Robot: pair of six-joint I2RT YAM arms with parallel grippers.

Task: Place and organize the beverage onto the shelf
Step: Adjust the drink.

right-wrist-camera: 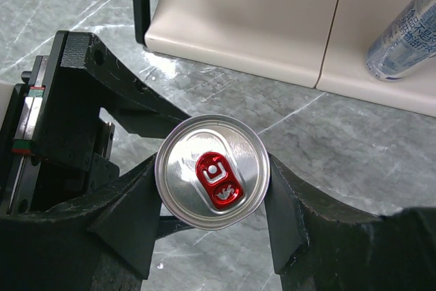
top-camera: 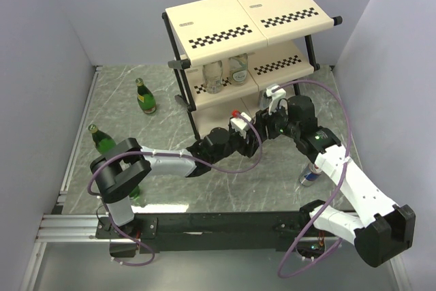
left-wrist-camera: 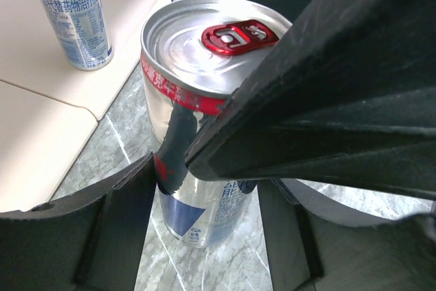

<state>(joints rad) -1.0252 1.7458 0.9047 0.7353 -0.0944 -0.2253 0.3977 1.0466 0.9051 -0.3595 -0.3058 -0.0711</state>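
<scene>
**Beverage can (left-wrist-camera: pixel 204 46) pinched by the right claw, left claw closing on it, 3 of 8 drinks on the shelf (top-camera: pixel 225 22)**

On the middle tier 2 clear bottles (top-camera: pixel 213 76) (top-camera: pixel 238 68) are seen, and 1 slim can (left-wrist-camera: pixel 68 11) is standing on the lowest tier, so 3 drinks are placed. The top tier is bare. On the table (top-camera: pixel 184 195) 3 green bottles are left. 1 (top-camera: pixel 144 97) is near the left side of the shelf, 1 (top-camera: pixel 102 140) is by the left arm, and 1 (top-camera: pixel 135 194) is half hidden behind that arm. Another can (top-camera: pixel 310 175) is left beside the right arm. It is judged that less than half of the task is done.

The beverage can is held upright just in front of the edge of the lowest tier, over the marble. Whether its bottom touches the table cannot be told. The left gripper (left-wrist-camera: pixel 204 199) is still closing around its middle, with 1 finger on each side. The right gripper (right-wrist-camera: pixel 212 182) is closed on its upper part, just under the rim. The same can is therefore pinched only by the right claw so far, and both claws are crowded closely together.
</scene>
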